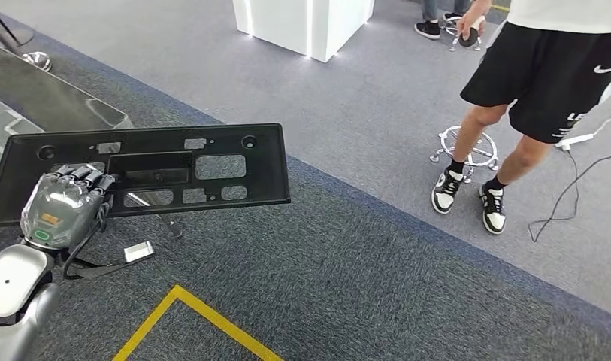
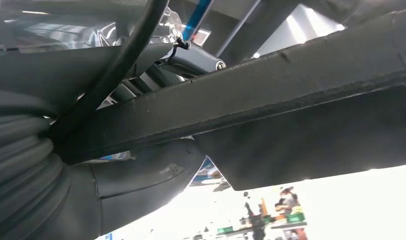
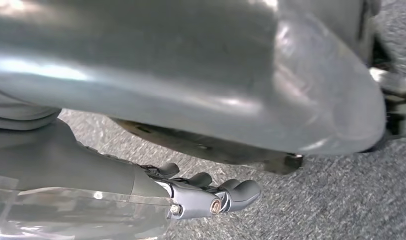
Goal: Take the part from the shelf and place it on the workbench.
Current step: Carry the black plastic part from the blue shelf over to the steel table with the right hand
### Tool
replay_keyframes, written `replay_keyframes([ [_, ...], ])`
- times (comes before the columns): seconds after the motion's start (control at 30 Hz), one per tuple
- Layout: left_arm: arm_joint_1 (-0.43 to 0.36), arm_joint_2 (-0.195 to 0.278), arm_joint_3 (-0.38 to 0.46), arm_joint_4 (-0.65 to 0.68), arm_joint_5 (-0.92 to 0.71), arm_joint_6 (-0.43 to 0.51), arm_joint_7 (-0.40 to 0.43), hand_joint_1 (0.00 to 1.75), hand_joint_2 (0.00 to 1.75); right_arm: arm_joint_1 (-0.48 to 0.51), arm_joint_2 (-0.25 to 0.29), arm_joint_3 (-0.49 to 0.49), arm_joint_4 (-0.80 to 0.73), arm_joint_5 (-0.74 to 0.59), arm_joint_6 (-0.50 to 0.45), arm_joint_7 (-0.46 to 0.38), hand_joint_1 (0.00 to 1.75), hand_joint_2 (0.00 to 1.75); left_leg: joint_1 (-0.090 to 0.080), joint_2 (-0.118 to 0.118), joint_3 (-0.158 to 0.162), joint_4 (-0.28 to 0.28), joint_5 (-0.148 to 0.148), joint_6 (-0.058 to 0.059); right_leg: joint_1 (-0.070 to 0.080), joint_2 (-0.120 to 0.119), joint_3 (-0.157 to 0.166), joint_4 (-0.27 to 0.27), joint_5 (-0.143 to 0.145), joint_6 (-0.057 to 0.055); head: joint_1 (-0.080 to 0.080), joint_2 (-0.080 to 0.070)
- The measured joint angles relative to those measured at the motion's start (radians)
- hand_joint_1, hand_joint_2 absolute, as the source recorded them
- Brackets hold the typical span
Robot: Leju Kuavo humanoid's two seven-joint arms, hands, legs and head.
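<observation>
The part is a long black plastic panel (image 1: 212,162) with several cut-out windows, held flat in the air over the carpet. My left hand (image 1: 62,207) grips it near its left end, fingers over the top face. In the left wrist view the panel's dark edge (image 2: 270,85) runs across the picture, with my thumb (image 2: 151,175) under it. My right hand (image 3: 205,195) hangs by my side above the carpet, fingers curled in and holding nothing.
A person in black shorts (image 1: 546,75) and black-and-white shoes stands at the right, beside a chrome stool base (image 1: 467,147) and a loose cable (image 1: 569,192). A white pillar (image 1: 302,22) stands behind. Yellow floor tape (image 1: 204,316) marks the carpet below. A shiny surface (image 1: 39,94) lies at the far left.
</observation>
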Motion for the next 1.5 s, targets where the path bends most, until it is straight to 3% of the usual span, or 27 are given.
replay_keyframes([
  [0.03, 0.000, -0.001, 0.000, 0.000, 0.000, 0.000, 0.000, 1.75, 1.75, 0.000, 0.000, 0.000, 0.000, 0.000, 0.000, 0.002, 0.00, 0.00, 0.000, -0.014, 0.000, 0.002, 0.000, -0.001, 0.000, 0.009, 0.021, -0.055, 0.040, -0.003, 0.000, 0.000],
  [0.1, -0.001, -0.003, 0.001, 0.000, 0.000, 0.001, 0.000, 1.75, 1.75, 0.000, 0.000, 0.000, 0.000, 0.000, 0.000, 0.004, 0.00, 0.00, 0.000, -0.039, -0.003, 0.008, -0.002, -0.005, -0.004, 0.062, 0.076, -0.188, 0.105, -0.009, 0.000, 0.000],
  [0.17, -0.001, -0.005, 0.001, 0.000, 0.000, 0.004, 0.000, 1.75, 1.75, -0.001, 0.000, 0.000, 0.000, 0.000, 0.000, 0.005, 0.00, 0.00, 0.001, -0.061, -0.009, 0.011, -0.003, -0.017, -0.005, 0.095, 0.101, -0.251, 0.121, -0.011, 0.000, 0.000],
  [0.23, 0.002, -0.007, 0.002, 0.000, 0.000, 0.009, 0.000, 1.75, 1.75, -0.004, 0.001, 0.001, 0.000, 0.000, 0.000, 0.005, 0.00, 0.00, 0.006, -0.081, -0.014, 0.009, 0.000, -0.031, -0.004, 0.075, 0.108, -0.259, 0.122, -0.017, 0.000, 0.000],
  [0.3, 0.006, -0.007, 0.004, 0.000, -0.004, 0.020, 0.000, 1.75, 1.75, -0.004, 0.003, 0.001, -0.001, 0.000, 0.000, 0.006, 0.00, 0.00, 0.007, -0.046, -0.026, 0.040, -0.017, -0.040, -0.005, 0.049, 0.118, -0.271, 0.125, -0.027, 0.000, 0.000],
  [0.37, 0.007, -0.009, 0.005, 0.000, -0.010, 0.039, 0.001, 1.75, 1.75, -0.003, 0.005, 0.002, -0.001, 0.001, 0.001, 0.008, 0.00, 0.00, 0.007, 0.022, -0.070, 0.142, -0.070, -0.048, -0.005, 0.022, 0.125, -0.278, 0.125, -0.035, 0.000, 0.000],
  [0.43, 0.009, -0.014, 0.005, 0.000, -0.016, 0.055, 0.003, 1.75, 1.75, -0.002, 0.005, 0.002, 0.000, 0.002, -0.001, 0.012, 0.00, 0.00, 0.010, 0.048, -0.124, 0.257, -0.118, -0.056, -0.003, -0.006, 0.126, -0.278, 0.121, -0.038, 0.000, 0.000],
  [0.47, 0.011, -0.016, 0.005, 0.000, -0.018, 0.059, 0.003, 1.75, 1.75, -0.002, 0.006, 0.003, 0.000, 0.002, -0.002, 0.014, 0.00, 0.00, 0.011, 0.051, -0.135, 0.279, -0.121, -0.059, -0.001, -0.020, 0.128, -0.278, 0.118, -0.038, 0.000, 0.000],
  [0.5, 0.013, -0.016, 0.005, 0.000, -0.020, 0.062, 0.003, 1.75, 1.75, -0.002, 0.006, 0.003, 0.000, 0.002, -0.004, 0.016, 0.00, 0.00, 0.012, 0.053, -0.127, 0.263, -0.104, -0.060, 0.000, -0.034, 0.130, -0.278, 0.115, -0.038, 0.000, 0.000],
  [0.53, 0.014, -0.017, 0.005, -0.001, -0.021, 0.062, 0.003, 1.75, 1.75, -0.002, 0.008, 0.003, -0.001, 0.002, -0.006, 0.018, 0.00, 0.00, 0.011, 0.059, -0.099, 0.210, -0.072, -0.058, 0.001, -0.047, 0.135, -0.278, 0.111, -0.037, 0.000, 0.000],
  [0.6, 0.009, -0.018, 0.004, -0.002, -0.021, 0.063, 0.001, 1.75, 1.75, -0.002, 0.010, 0.003, -0.001, 0.000, -0.009, 0.020, 0.00, 0.00, 0.002, 0.099, -0.028, 0.073, -0.018, -0.047, 0.005, -0.071, 0.145, -0.277, 0.103, -0.031, 0.000, 0.000],
  [0.67, -0.010, -0.023, -0.002, -0.001, -0.017, 0.059, -0.005, 1.75, 1.75, -0.002, 0.011, 0.003, -0.001, -0.006, -0.002, 0.021, 0.00, 0.00, -0.011, 0.125, 0.003, 0.009, -0.007, -0.030, 0.009, -0.093, 0.149, -0.277, 0.096, -0.023, 0.000, 0.000],
  [0.73, -0.048, -0.033, -0.022, 0.003, -0.015, 0.041, -0.007, 1.75, 1.75, -0.005, 0.007, 0.002, -0.001, -0.021, 0.018, 0.014, 0.00, 0.00, -0.013, 0.104, 0.002, 0.004, -0.007, -0.016, 0.012, -0.117, 0.152, -0.279, 0.092, -0.012, 0.000, 0.000],
  [0.77, -0.071, -0.040, -0.038, 0.006, -0.016, 0.028, -0.004, 1.75, 1.75, -0.006, 0.002, 0.001, -0.002, -0.030, 0.029, 0.009, 0.00, 0.00, -0.011, 0.091, 0.004, -0.001, -0.005, -0.009, 0.011, -0.113, 0.154, -0.274, 0.087, -0.007, 0.000, 0.000],
  [0.83, -0.121, -0.056, -0.075, 0.014, -0.017, 0.003, 0.008, 1.75, 1.75, -0.006, -0.009, -0.005, -0.003, -0.047, 0.043, 0.001, 0.00, 0.00, -0.004, 0.067, 0.007, -0.011, 0.001, 0.004, 0.007, -0.066, 0.132, -0.218, 0.053, 0.004, 0.000, 0.000],
  [0.9, -0.160, -0.074, -0.108, 0.024, -0.011, -0.008, 0.017, 1.75, 1.75, -0.003, -0.017, -0.010, -0.003, -0.054, 0.048, -0.001, 0.00, 0.00, -0.002, 0.049, 0.007, -0.012, 0.003, 0.012, 0.002, -0.012, 0.064, -0.093, -0.003, 0.009, 0.000, 0.000],
  [0.97, -0.189, -0.088, -0.139, 0.039, 0.004, -0.011, 0.021, 1.75, 1.75, -0.001, -0.024, -0.013, -0.003, -0.055, 0.053, 0.004, 0.00, 0.00, -0.002, 0.028, 0.006, -0.009, 0.002, 0.014, -0.001, -0.001, 0.002, 0.002, -0.022, 0.013, 0.000, 0.000],
  [1.0, -0.202, -0.092, -0.153, 0.049, 0.013, -0.012, 0.023, 1.75, 1.75, 0.000, -0.027, -0.014, -0.003, -0.054, 0.056, 0.007, 0.00, 0.00, -0.002, 0.015, 0.006, -0.007, 0.001, 0.014, -0.002, 0.000, -0.006, -0.001, -0.001, 0.014, 0.000, 0.000],
  [1.03, -0.215, -0.096, -0.164, 0.058, 0.020, -0.012, 0.024, 1.75, 1.75, 0.001, -0.031, -0.014, -0.003, -0.054, 0.059, 0.010, 0.00, 0.00, -0.002, 0.002, 0.006, -0.003, -0.001, 0.013, -0.005, 0.004, 0.005, -0.043, 0.037, 0.015, 0.000, 0.000],
  [1.1, -0.241, -0.103, -0.183, 0.073, 0.031, -0.012, 0.029, 1.75, 1.75, 0.006, -0.037, -0.016, -0.003, -0.055, 0.061, 0.013, 0.00, 0.00, -0.002, -0.022, 0.002, 0.009, -0.007, 0.006, -0.012, 0.042, 0.054, -0.175, 0.113, 0.017, 0.000, 0.000],
  [1.13, -0.253, -0.105, -0.190, 0.080, 0.035, -0.012, 0.032, 1.75, 1.75, 0.007, -0.040, -0.017, -0.003, -0.055, 0.061, 0.014, 0.00, 0.00, -0.002, -0.033, -0.001, 0.014, -0.010, 0.001, -0.016, 0.059, 0.071, -0.220, 0.133, 0.016, 0.000, 0.000],
  [1.2, -0.271, -0.108, -0.204, 0.093, 0.052, -0.011, 0.043, 1.75, 1.75, 0.008, -0.043, -0.019, -0.002, -0.055, 0.061, 0.015, 0.00, 0.00, -0.002, -0.051, -0.009, 0.017, -0.010, -0.009, -0.014, 0.070, 0.080, -0.246, 0.136, 0.011, 0.000, 0.000],
  [1.27, -0.286, -0.109, -0.214, 0.107, 0.079, -0.010, 0.061, 1.75, 1.75, 0.006, -0.046, -0.020, -0.003, -0.055, 0.062, 0.015, 0.00, 0.00, 0.002, -0.060, -0.013, 0.018, -0.009, -0.021, -0.012, 0.048, 0.083, -0.252, 0.140, -0.002, 0.000, 0.000],
  [1.33, -0.307, -0.111, -0.222, 0.122, 0.107, -0.008, 0.076, 1.75, 1.75, 0.007, -0.049, -0.020, -0.003, -0.055, 0.064, 0.012, 0.00, 0.00, 0.003, -0.024, -0.036, 0.062, -0.034, -0.030, -0.015, 0.024, 0.089, -0.262, 0.144, -0.015, 0.000, 0.000],
  [1.4, -0.326, -0.115, -0.228, 0.136, 0.123, -0.006, 0.083, 1.75, 1.75, 0.009, -0.053, -0.020, -0.003, -0.055, 0.067, 0.010, 0.00, 0.00, 0.004, 0.029, -0.090, 0.176, -0.091, -0.037, -0.014, 0.001, 0.093, -0.265, 0.144, -0.023, 0.000, 0.000],
  [1.47, -0.334, -0.120, -0.235, 0.148, 0.128, -0.006, 0.085, 1.75, 1.75, 0.011, -0.057, -0.020, -0.003, -0.055, 0.069, 0.009, 0.00, 0.00, 0.007, 0.049, -0.140, 0.280, -0.127, -0.044, -0.012, -0.022, 0.093, -0.264, 0.140, -0.025, 0.000, 0.000],
  [1.5, -0.334, -0.121, -0.238, 0.154, 0.129, -0.006, 0.085, 1.75, 1.75, 0.011, -0.058, -0.020, -0.003, -0.055, 0.070, 0.009, 0.00, 0.00, 0.007, 0.053, -0.143, 0.287, -0.120, -0.045, -0.011, -0.034, 0.094, -0.263, 0.138, -0.025, 0.000, 0.000],
])
